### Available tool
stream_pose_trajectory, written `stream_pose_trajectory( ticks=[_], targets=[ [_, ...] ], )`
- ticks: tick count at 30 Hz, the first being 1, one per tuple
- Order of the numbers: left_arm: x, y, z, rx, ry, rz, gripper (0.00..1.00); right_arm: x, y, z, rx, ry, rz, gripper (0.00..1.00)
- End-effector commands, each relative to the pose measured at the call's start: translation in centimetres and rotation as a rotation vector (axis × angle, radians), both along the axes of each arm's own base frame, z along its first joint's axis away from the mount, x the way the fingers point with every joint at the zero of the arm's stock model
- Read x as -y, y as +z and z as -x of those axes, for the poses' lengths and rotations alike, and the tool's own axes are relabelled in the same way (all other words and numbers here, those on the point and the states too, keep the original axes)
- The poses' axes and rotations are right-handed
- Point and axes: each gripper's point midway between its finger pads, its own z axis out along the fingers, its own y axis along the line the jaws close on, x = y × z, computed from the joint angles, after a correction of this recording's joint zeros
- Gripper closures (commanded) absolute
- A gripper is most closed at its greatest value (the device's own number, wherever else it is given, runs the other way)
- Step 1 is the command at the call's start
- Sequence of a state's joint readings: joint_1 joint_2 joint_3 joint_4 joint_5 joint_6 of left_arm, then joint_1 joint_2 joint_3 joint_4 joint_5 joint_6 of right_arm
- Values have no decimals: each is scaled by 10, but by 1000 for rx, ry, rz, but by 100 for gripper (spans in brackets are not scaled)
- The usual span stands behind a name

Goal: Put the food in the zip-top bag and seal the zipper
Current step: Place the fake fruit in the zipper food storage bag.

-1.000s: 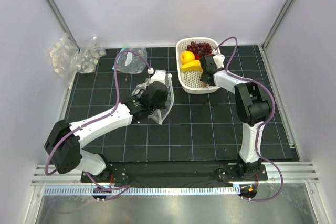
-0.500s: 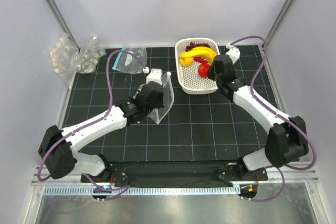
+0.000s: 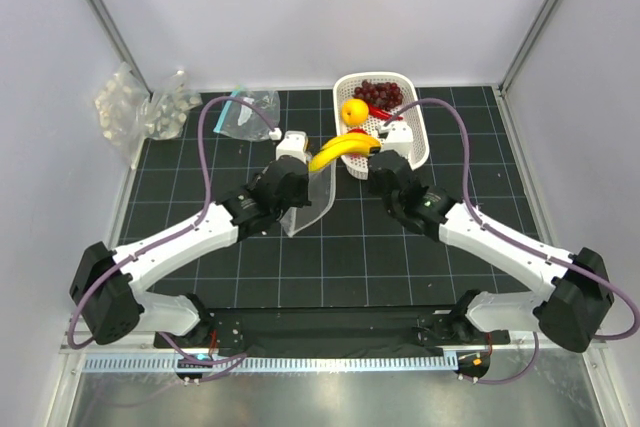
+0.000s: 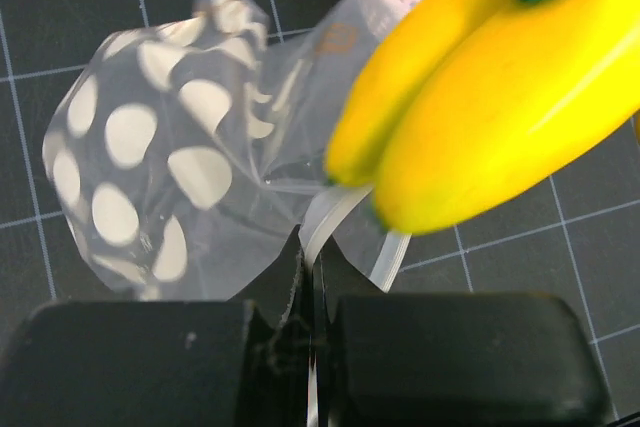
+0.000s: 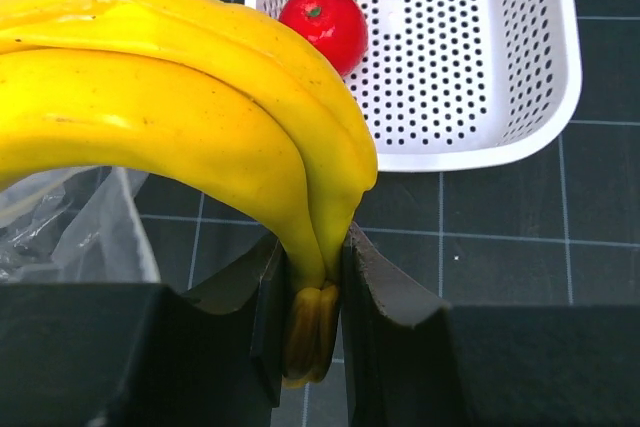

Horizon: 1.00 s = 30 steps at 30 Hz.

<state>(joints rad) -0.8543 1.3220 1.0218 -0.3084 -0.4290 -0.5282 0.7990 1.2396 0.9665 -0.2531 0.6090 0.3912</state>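
Top external view puts the bag (image 3: 315, 197) mid-table with the banana (image 3: 340, 151) hanging right by its mouth, so I'd tip the free end down into the opening before you let go. Your left gripper (image 4: 308, 267) is pinched on the bag's rim (image 4: 322, 219), arm stretched forward; your right gripper (image 5: 312, 292) clamps the banana's stem, arm reaching across.

The top view is bright and even, with soft light coming from above. The white walls (image 3: 300, 17) look pale. The black mat (image 3: 350, 247) stays dark, with only faint shadows under the arms. Everything there looks sharp. In the left wrist view the banana (image 4: 480, 97) is very close and fuzzy, and the zip-top bag (image 4: 200, 167) has little shiny glints. In the right wrist view the banana looks clear with a soft shine. The white basket (image 5: 520, 77) glows bright, and the bottom edge is dark and a bit fuzzy.
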Motion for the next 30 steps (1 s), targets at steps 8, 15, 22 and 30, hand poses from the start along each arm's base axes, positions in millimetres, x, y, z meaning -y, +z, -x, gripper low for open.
stream_pose_trajectory(
  ticks=[8,15,22,30],
  targets=[
    [-24,27,-9,40,89,114,99,44,46,5,165,-182,-82,97],
    [-21,10,-16,-47,89,126,100,24,45,14,217,-41,-185,99],
    [-15,22,-4,-67,44,221,100,8,26,5,182,-43,-87,99],
    [-5,24,1,-90,14,272,100,-10,16,2,163,-50,8,99]
  ],
)
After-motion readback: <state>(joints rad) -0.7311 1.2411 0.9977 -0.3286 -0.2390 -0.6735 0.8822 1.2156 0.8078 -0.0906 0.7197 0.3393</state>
